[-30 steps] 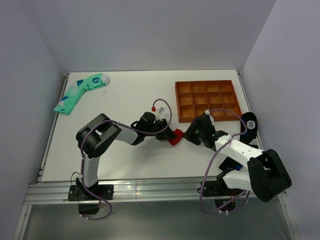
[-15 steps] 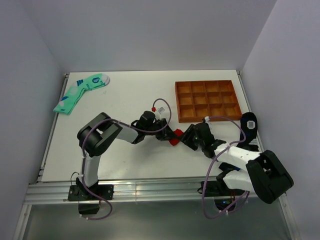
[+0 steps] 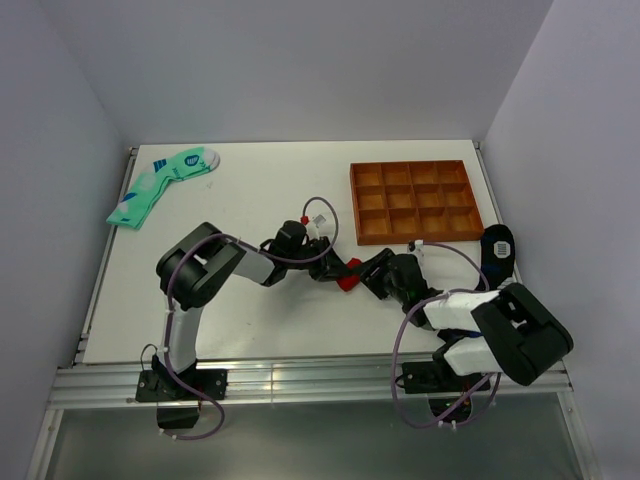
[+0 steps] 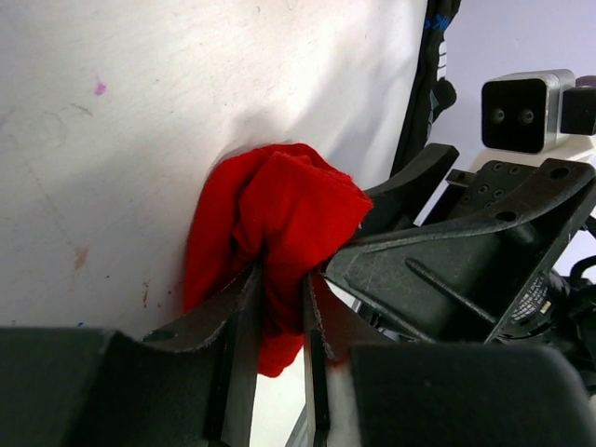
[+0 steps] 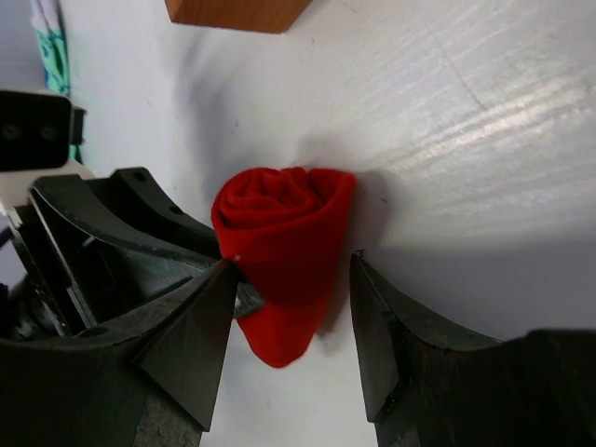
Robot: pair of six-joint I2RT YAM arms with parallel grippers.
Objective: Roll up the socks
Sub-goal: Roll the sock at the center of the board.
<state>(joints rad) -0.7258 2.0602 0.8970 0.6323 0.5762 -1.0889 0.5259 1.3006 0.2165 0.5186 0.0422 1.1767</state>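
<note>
The red socks (image 3: pixel 346 282) lay as a tight roll near the middle of the white table (image 3: pixel 250 200), in front of the brown tray (image 3: pixel 412 164) and between the two arms. The left gripper (image 3: pixel 333 270) was narrow, pinching a fold of the roll between its fingers, while the right gripper (image 5: pixel 293 266) stood spread on either side of the roll, one finger close against the fabric and the other apart from it. A green sock (image 3: pixel 162 185) lay at the far left corner and a black sock (image 3: pixel 499 250) at the right edge.
</note>
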